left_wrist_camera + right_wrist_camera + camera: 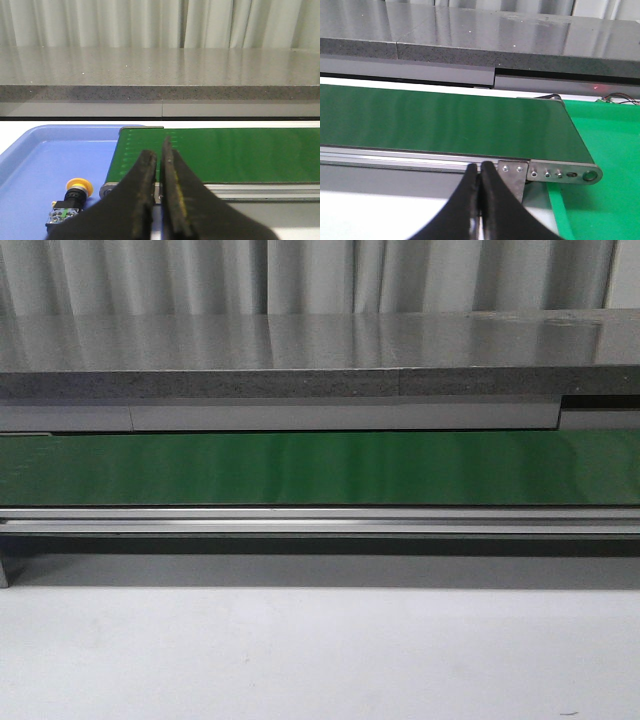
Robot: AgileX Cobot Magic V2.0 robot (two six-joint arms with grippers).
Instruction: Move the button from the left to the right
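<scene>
The button (pixel 71 198) lies on its side in a blue tray (pixel 45 155) in the left wrist view, yellow-orange cap pointing away, black body with greenish-white marks nearer the camera. My left gripper (pixel 157 152) is shut and empty, with only a thin slit between the fingers. It hangs above the tray's edge beside the end of the green conveyor belt (pixel 240 152), apart from the button. My right gripper (pixel 480 169) is shut and empty in front of the belt's other end (pixel 445 122). The front view shows neither gripper nor the button.
A bright green surface or tray (pixel 605 140) lies past the belt's right end roller (pixel 590 175). The belt (pixel 320 468) has an aluminium side rail (pixel 320 520). A grey stone counter (pixel 300 350) runs behind it, and a white table (pixel 300 650) in front.
</scene>
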